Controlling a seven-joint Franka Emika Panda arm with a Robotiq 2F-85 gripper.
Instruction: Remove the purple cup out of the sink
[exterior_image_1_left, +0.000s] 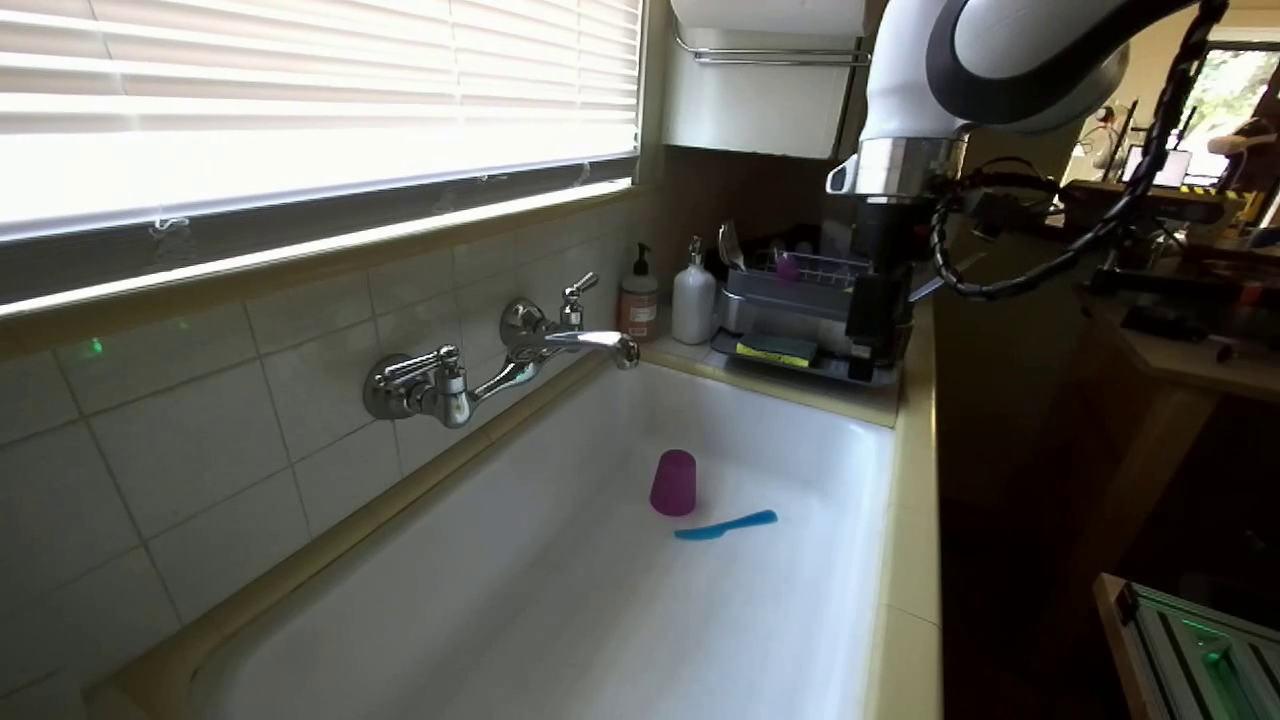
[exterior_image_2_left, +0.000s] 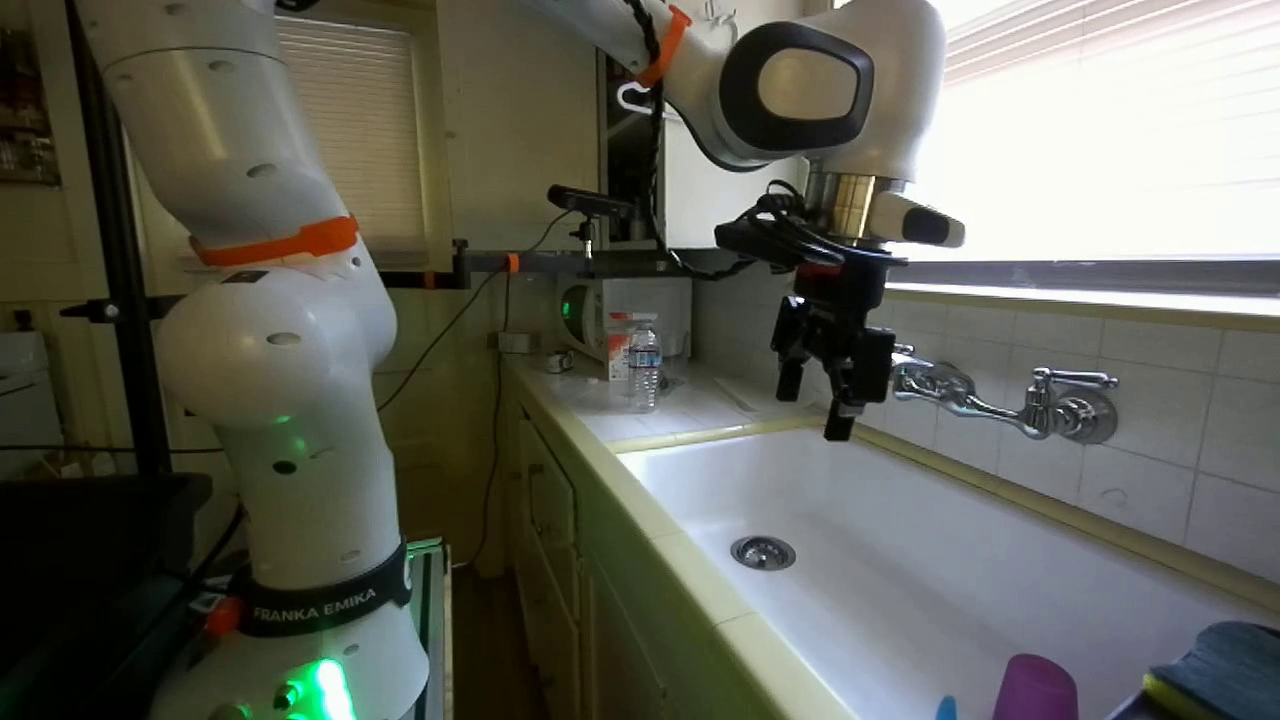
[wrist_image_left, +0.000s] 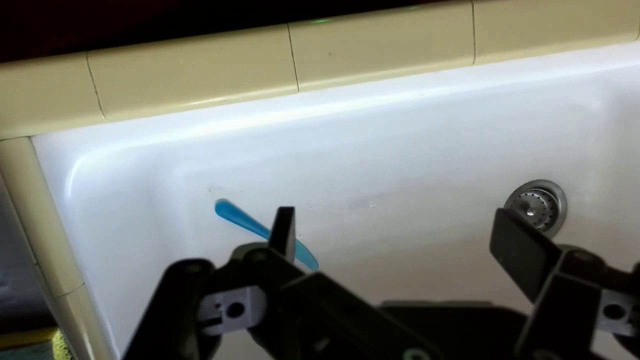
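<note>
The long white sink (exterior_image_1_left: 560, 620) was edged in pale yellow tile (exterior_image_1_left: 910, 540), and above it hung lowered blinds (exterior_image_1_left: 320, 90), glaring with light. A chrome faucet (exterior_image_1_left: 600, 342) with two taps came out of the tiled wall (exterior_image_1_left: 190, 450). The purple cup (exterior_image_1_left: 674, 484) stood inside the sink, narrower end up, toward the end by the dish rack (exterior_image_1_left: 800, 308), a blue knife (exterior_image_1_left: 727, 525) just beside it. The drain (exterior_image_2_left: 763, 553) lay well apart from both, near the opposite end. Two pump bottles (exterior_image_1_left: 693, 305) and a sponge (exterior_image_1_left: 778, 350) sat by the rack. Past the drain end, the counter (exterior_image_2_left: 605, 415) carried a water bottle (exterior_image_2_left: 645, 370) and, farther back, a microwave (exterior_image_2_left: 650, 293). The arm (exterior_image_2_left: 290, 360) stood near the cabinets (exterior_image_2_left: 620, 620); its hand (wrist_image_left: 394, 230) hung over the sink, spread wide, with nothing in its grasp.
</note>
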